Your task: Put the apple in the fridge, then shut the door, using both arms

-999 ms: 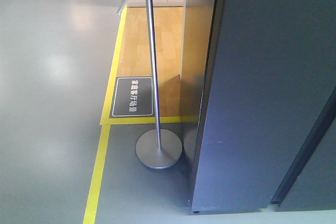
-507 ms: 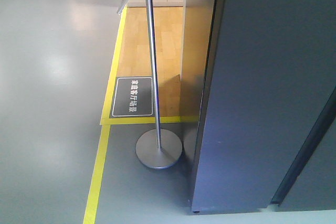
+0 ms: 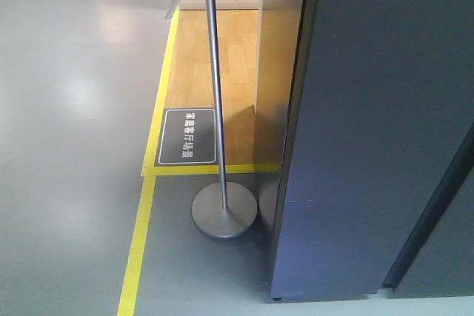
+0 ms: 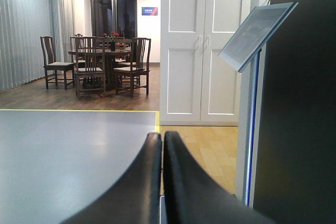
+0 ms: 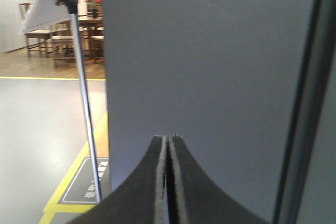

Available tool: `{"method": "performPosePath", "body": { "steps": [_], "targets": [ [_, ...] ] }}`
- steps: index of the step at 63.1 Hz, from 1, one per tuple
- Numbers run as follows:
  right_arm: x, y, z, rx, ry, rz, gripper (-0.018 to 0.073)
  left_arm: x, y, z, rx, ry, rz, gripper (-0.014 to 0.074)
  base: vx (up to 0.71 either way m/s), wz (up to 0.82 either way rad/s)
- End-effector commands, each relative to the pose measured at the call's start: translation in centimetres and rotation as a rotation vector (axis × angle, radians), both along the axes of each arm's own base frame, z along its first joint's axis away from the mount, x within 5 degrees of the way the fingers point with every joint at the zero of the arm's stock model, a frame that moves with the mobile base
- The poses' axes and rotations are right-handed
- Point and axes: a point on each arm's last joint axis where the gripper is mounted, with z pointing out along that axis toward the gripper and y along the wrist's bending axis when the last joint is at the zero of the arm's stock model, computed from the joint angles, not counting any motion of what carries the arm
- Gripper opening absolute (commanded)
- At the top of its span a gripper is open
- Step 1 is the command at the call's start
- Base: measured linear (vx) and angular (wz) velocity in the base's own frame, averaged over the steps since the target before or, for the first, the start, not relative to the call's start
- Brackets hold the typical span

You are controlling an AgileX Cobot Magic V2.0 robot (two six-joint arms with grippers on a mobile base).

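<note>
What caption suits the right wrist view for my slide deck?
Right gripper, fingers shut and empty, faces the fridge's dark grey side beside a sign stand.

— Can you read any words here?

— Yes. A dark floor sticker lies on the wood floor, by the yellow tape. It has white Chinese words on it: 家庭客厅场景.

— Any more?

— A small blue sign hangs on the far wall, but its writing is too small to read. The tilted board on the silver pole has marks too blurry to read.
</note>
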Motion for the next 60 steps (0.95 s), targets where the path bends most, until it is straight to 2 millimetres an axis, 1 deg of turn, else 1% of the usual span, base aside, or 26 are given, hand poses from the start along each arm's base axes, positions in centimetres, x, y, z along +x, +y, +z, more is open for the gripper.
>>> {"method": "performPosePath", "body": {
  "steps": [1, 60],
  "targets": [
    [-0.14, -0.02, 0.34, -0.002, -0.088, -0.005, -0.0003, -0.10, 0.04, -0.18, -0.018, -0.063, 0.002, -0.0006, 0.00, 0.00],
    [-0.12, -0.03, 0.36, 0.005, -0.086, -0.007, -0.0003, -0.10, 0.04, -0.18, -0.018, -0.063, 0.002, -0.0006, 0.00, 0.00]
  ]
}}
